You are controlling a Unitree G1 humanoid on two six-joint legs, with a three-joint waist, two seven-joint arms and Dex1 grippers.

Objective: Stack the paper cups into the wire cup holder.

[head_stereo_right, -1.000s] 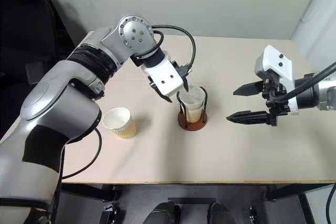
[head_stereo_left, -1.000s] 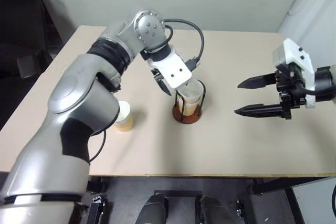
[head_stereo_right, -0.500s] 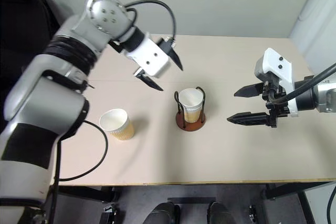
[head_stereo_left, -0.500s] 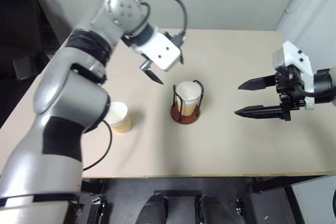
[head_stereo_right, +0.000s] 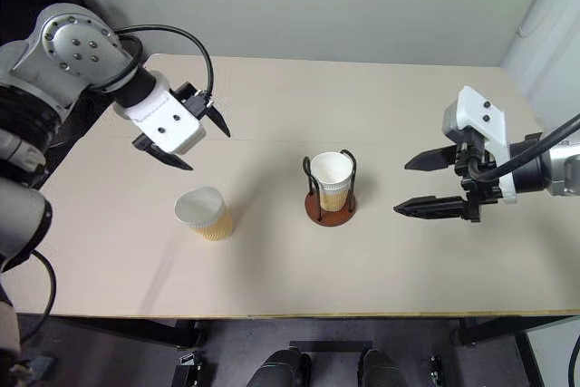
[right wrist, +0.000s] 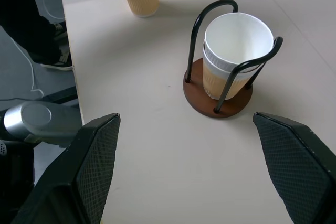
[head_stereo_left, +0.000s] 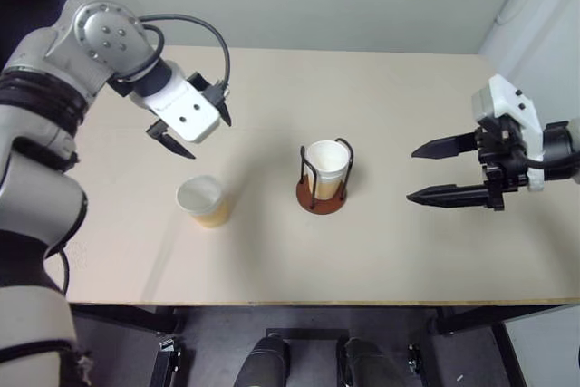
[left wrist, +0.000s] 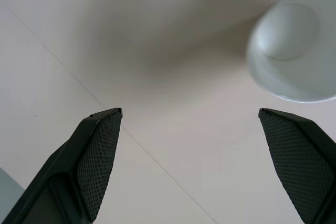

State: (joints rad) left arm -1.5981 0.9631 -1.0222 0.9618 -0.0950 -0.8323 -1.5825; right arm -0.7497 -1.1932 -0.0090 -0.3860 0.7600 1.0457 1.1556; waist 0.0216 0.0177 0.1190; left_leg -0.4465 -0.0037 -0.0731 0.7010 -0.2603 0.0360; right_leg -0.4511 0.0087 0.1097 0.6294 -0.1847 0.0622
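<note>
Surroundings: we see a plain beige tabletop (head_stereo_right: 381, 115) with a pale wall behind its far edge; in the right wrist view a dark-clothed person's leg and shoe (right wrist: 50, 59) stand off the table's edge, by the floor.
Obstructions: we find nothing lying between either pincer and the cups; the tabletop around them carries no other items.
Wire cup holder: the wire cup holder (head_stereo_right: 330, 208) stands near the table's middle, its reddish-brown base flat and its two black loops upright.
Cups in holder: the nested paper cups (head_stereo_right: 333, 178) sit upright inside the loops; the right wrist view shows two rims, one within the other.
Loose cup: a single paper cup (head_stereo_right: 203, 213) stands upright to the robot's left of the holder, well apart from it.
Left pincer: our left pincer (head_stereo_right: 181, 138) hangs above the table, beyond the loose cup and not touching it, fingers spread wide and empty.
Right pincer: our right pincer (head_stereo_right: 424, 186) hovers to the holder's right, apart from it, fingers spread wide, holding nothing.
</note>
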